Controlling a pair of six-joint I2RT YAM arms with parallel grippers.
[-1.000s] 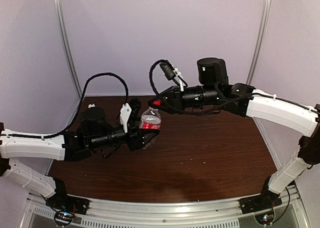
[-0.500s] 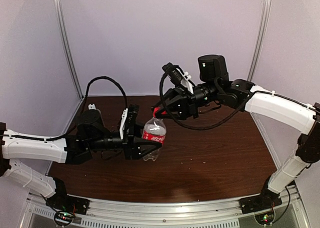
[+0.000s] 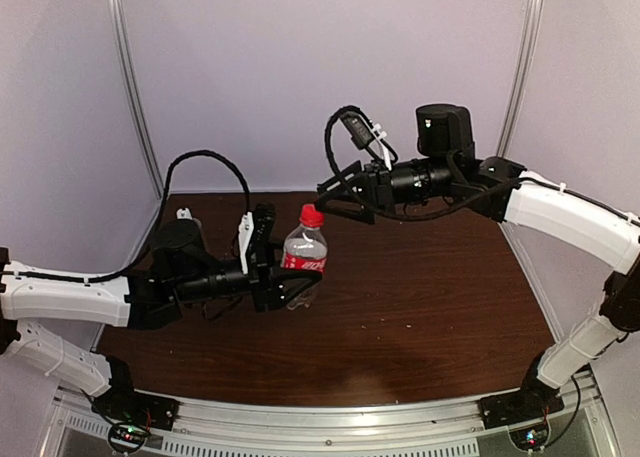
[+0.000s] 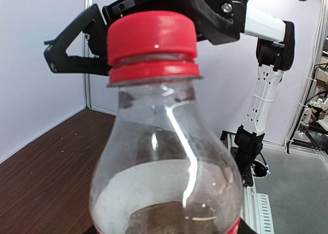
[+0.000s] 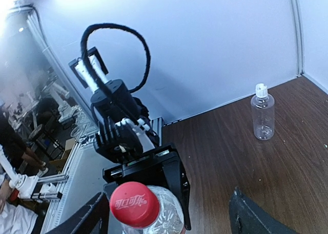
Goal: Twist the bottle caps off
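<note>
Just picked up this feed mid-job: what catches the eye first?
The bright red cap, still on the red-labelled bottle, which the left gripper clamps left of the table's centre. The right gripper hangs open beside the cap, touching nothing. A bottle with a white cap stands alone by the back wall.

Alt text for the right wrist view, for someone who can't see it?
A red-capped bottle, seen from above, sits between the open fingers of the right end effector, gripped lower down by the left end effector. Beyond, a white-capped bottle stands upright on the brown table near the wall.
</note>
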